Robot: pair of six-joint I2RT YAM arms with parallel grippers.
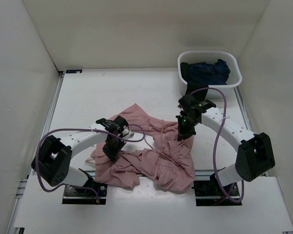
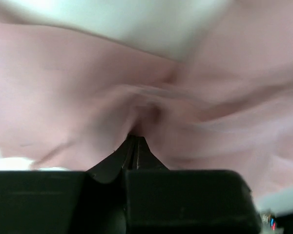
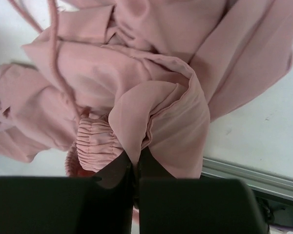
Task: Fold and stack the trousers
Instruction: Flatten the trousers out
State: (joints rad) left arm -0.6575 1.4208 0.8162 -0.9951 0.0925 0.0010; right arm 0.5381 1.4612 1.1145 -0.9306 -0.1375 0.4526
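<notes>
The dusty-pink trousers [image 1: 151,156] lie crumpled near the table's front edge between the arms. My left gripper [image 1: 112,148] is at their left side; in the left wrist view its fingers [image 2: 135,144] are shut on a pinch of the pink fabric [image 2: 151,105]. My right gripper [image 1: 184,132] is at their upper right part; in the right wrist view its fingers [image 3: 135,161] are shut on a fold of the trousers [image 3: 156,112] next to the gathered elastic waist [image 3: 95,141]. The drawstring [image 3: 53,53] hangs loose.
A white basket [image 1: 185,73] at the back right holds a dark blue garment [image 1: 207,72]. White walls enclose the table on three sides. A metal rail [image 3: 254,173] runs along the front edge. Purple cables loop from both arms.
</notes>
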